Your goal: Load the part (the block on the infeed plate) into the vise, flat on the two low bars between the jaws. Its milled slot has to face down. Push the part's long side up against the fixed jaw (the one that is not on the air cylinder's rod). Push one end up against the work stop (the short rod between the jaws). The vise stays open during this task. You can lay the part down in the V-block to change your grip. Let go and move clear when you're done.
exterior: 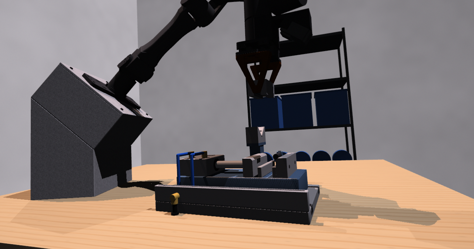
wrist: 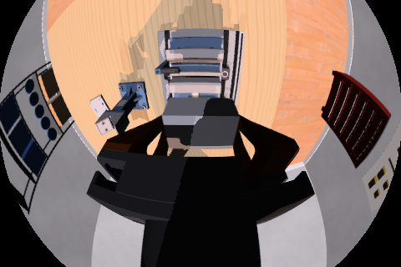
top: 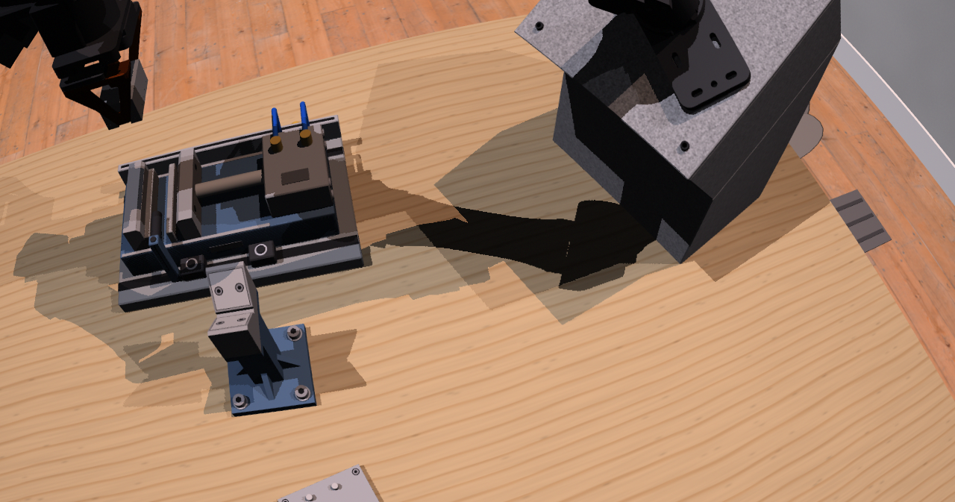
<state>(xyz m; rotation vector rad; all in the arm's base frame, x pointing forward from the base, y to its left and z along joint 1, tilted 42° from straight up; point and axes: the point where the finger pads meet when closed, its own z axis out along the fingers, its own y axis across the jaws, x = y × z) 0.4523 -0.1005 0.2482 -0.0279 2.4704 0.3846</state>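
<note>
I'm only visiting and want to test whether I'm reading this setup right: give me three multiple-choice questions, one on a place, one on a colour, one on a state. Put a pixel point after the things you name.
1. Where is the block?
A) In the vise
B) Between the gripper's fingers
C) In the V-block

2. What colour are the two tubes on the air cylinder?
A) Blue
B) Red
C) Green

3. How do the vise's jaws stand?
A) Pressed together
B) Apart

1: B, the gripper (exterior: 257, 90) (wrist: 200, 117) grips the block (exterior: 269, 88) (wrist: 177, 108) in the air.
2: A, both tubes (top: 274, 121) (exterior: 192, 169) show blue.
3: B, a gap separates the jaws.
</note>
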